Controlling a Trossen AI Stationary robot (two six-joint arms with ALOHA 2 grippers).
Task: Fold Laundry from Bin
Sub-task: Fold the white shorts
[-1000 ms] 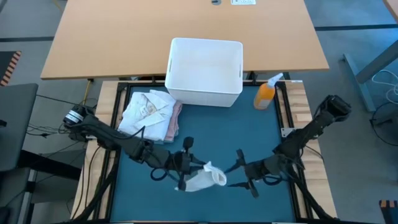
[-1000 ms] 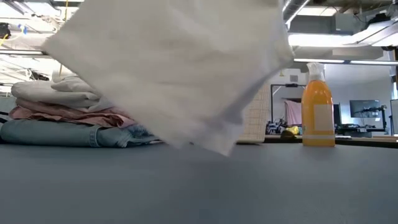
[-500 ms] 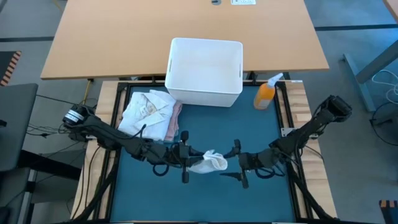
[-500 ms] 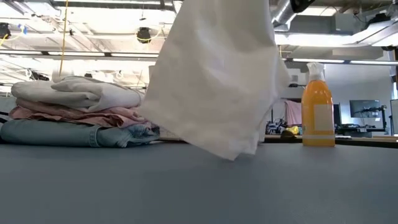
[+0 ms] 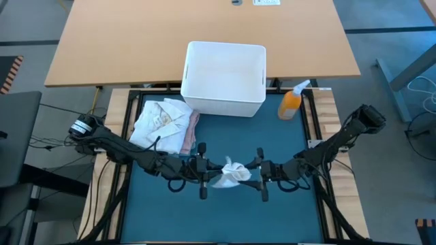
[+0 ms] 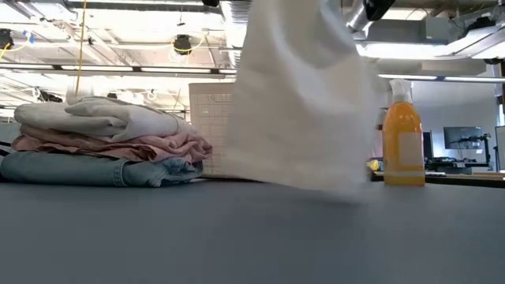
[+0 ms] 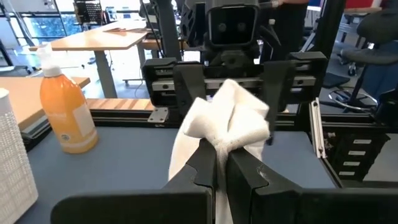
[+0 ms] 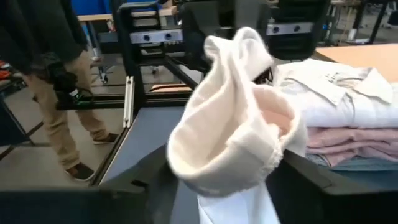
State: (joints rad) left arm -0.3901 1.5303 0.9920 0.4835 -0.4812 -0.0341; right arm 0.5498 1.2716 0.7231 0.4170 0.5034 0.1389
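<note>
The teal-blue mat covers the working tabletop, framed by black rails and pale wooden boards at its sides. Beyond it, seen from above, stands a broad light-wood desk, and grey floor lies all around.

Over the near middle of the mat, a white cloth piece hangs between the two arms. The left hand is clenched on one gathered end of it; in the left wrist view its dark fingers pinch the bunched fabric tightly. The right hand faces it from the other side, its fingers spread wide with the cloth's bulging end between them; whether they press on the fabric cannot be told. From table height the cloth drapes down with its lower edge close to the mat.

The white bin sits at the far edge of the mat, in the middle. The orange spray bottle stands upright just to the right of it. On the far left of the mat lies a folded stack: light blue jeans at the bottom, a pink shirt on them, white pieces on top.

Behind the table the room shows ceiling lights and pipes, other desks, chairs and screens. In the right wrist view a person in dark top and tan trousers stands beside the table frame.
</note>
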